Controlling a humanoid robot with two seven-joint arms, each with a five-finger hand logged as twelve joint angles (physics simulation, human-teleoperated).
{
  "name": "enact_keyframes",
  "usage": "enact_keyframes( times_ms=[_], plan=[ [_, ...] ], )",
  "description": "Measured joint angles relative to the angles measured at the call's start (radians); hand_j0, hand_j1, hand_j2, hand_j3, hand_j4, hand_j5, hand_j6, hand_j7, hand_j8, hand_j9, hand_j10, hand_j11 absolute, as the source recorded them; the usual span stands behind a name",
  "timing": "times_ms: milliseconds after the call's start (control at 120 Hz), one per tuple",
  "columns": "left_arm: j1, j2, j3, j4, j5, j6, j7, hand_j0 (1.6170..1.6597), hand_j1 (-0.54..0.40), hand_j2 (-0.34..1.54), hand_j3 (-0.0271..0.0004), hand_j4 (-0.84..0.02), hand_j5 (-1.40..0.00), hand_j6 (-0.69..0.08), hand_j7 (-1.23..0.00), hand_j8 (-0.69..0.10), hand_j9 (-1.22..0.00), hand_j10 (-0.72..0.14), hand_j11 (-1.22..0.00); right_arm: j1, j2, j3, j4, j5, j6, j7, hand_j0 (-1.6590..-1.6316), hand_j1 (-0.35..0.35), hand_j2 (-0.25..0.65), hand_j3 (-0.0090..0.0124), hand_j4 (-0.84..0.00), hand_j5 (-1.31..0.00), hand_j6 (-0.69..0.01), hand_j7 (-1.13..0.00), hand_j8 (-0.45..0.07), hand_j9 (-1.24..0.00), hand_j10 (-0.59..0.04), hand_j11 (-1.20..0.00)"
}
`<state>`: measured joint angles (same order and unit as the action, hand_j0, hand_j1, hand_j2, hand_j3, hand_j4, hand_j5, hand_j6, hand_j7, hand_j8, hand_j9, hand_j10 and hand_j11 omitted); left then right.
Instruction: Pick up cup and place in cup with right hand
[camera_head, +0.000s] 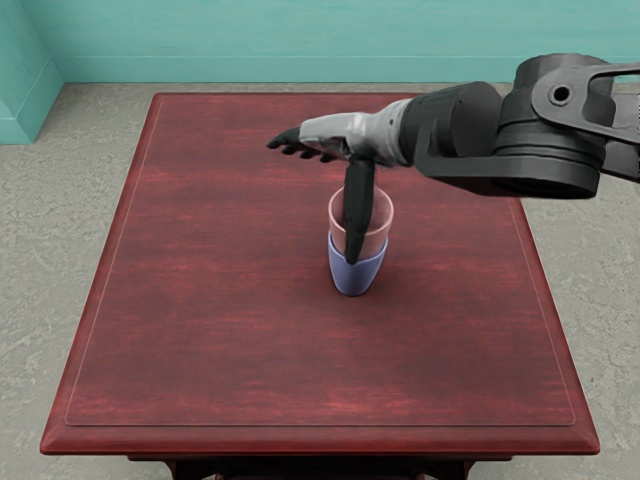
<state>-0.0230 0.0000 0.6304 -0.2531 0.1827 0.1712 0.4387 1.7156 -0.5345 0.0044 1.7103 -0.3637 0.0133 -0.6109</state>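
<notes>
The translucent pink, tapered cup (376, 241) sits upright inside the smooth blue, tapered cup (355, 280), its upper part and round rim standing clear above the blue rim. The blue cup stands on the table a little right of the middle, and its lower body narrows toward the base.

The right hand (338, 132), light grey and white over the back with black fingers (288, 142), is above and behind the pair in this view. Its fingers are stretched out toward the left, relaxed and pinching nothing, well clear of the cups' sides. The black thumb (359, 205) points straight down across the front of the pink cup, its tip just below the blue rim; whether it touches either cup, I cannot tell. The black and dark grey right arm (550, 130) reaches in from the right edge, over the far right part of the table.

Under it all is the square dark red wooden table (210, 340), with streaky grain and a thin pale line running just inside its border. Around it lies a mottled grey floor (60, 250), and behind rises a teal wall (300, 40).
</notes>
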Motion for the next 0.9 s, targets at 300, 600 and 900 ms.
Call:
enact_keyframes(
  times_ms=[300,600,900],
  plan=[
    [-0.003,0.0,0.0,0.0,0.0,0.0,0.0,1.6581,0.349,0.0,0.0,0.0,0.0,0.001,0.0,0.001,0.0,0.0,0.0,-0.24,0.013,0.358,0.024,0.215,0.246,0.0,-1.6581,-0.309,-0.006,0.0,-0.035,-0.04,-0.035,-0.04,-0.035,-0.04,-0.035,-0.04],
    [-0.003,0.0,0.0,0.0,0.0,0.0,0.0,1.6581,0.349,0.0,0.0,0.0,0.0,0.0,0.0,0.0,0.0,0.0,0.0,-0.494,-0.031,0.647,0.029,0.347,0.555,0.0,-1.6581,-0.296,-0.009,0.0,-0.044,-0.06,-0.045,-0.06,-0.044,-0.06,-0.044,-0.06],
    [-0.005,0.0,0.001,-0.007,0.001,-0.001,0.0,1.6581,0.349,0.0,0.0,0.0,0.0,0.0,0.0,0.0,0.0,0.0,0.0,-0.683,-0.255,0.76,0.023,0.509,0.595,0.0,-1.6581,-0.296,-0.009,0.0,-0.045,-0.06,-0.045,-0.06,-0.044,-0.06,-0.044,-0.06]
  ],
)
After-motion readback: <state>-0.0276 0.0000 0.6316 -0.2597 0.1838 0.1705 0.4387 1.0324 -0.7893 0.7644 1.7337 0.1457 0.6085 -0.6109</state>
